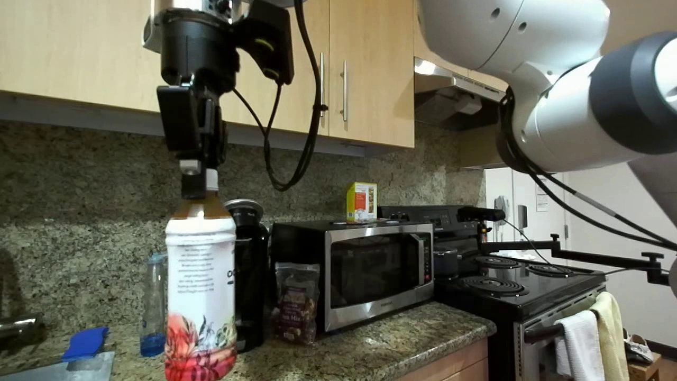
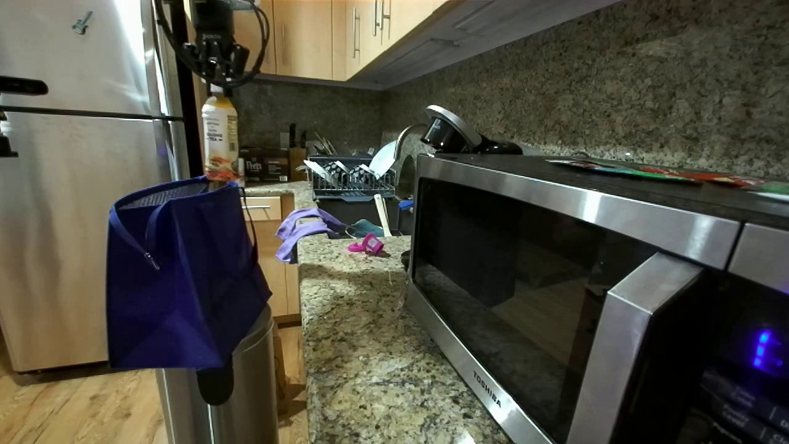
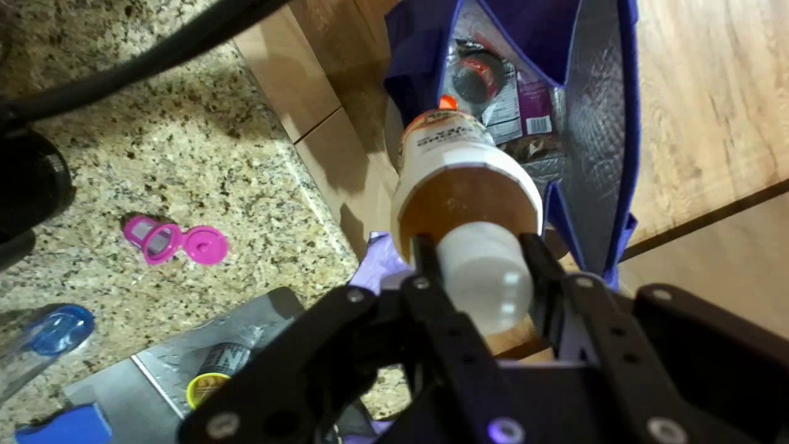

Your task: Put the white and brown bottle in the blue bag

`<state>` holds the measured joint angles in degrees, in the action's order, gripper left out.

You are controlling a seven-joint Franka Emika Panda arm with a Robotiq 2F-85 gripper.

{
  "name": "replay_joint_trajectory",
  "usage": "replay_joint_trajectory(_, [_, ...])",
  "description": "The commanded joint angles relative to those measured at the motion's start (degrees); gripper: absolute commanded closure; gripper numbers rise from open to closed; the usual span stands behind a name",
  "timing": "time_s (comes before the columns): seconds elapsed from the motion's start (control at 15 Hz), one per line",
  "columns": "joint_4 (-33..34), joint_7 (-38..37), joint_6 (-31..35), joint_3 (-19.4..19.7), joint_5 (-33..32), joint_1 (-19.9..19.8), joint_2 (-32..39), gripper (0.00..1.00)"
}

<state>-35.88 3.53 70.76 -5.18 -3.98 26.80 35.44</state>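
Transfer of the white and brown bottle (image 2: 220, 139) at the carrying stage. I have the jaws closed on the bottle at its capped neck, so the grasp is made; in both exterior views it hangs upright beneath them. Its destination, the blue bag (image 2: 166, 277), stands open-topped beyond the long edge of the counter (image 2: 357, 345), on the side toward the refrigerator (image 2: 80, 246), seemingly on the steel bin (image 2: 253, 382). Packaged goods (image 3: 533, 102) lie inside it. In the wrist view the bottle's foot overlaps the rim on the side nearest the counter; in an exterior view it sits about level with that rim, and I cannot tell whether any of it is within. Done, in my judgement: pick-up and most of the carry. Left: a slight shift away from the counter's edge, lowering, release. I would centre first, lest the foot catch the rim.
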Motion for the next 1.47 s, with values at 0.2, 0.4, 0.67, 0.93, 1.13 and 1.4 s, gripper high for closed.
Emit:
replay_joint_trajectory(0.2, [-4.1,8.3,-6.4,-1.3,-0.1,2.3,-3.2,0.89])
replay_joint_trajectory(0.4, [-5.5,10.7,-6.6,-2.4,1.3,2.2,-2.8,0.89])
replay_joint_trajectory(0.67, [-9.5,12.0,-5.5,-3.3,3.8,1.0,-3.0,0.89])
replay_joint_trajectory(0.93, [-14.5,11.6,-4.6,-3.1,7.5,-1.0,-3.1,0.89])
replay_joint_trajectory(1.13, [-18.6,13.3,0.3,-3.1,10.2,-3.0,-2.9,0.89])
replay_joint_trajectory(1.4, [-24.2,16.8,8.5,-3.3,11.2,-3.8,-4.0,0.89])
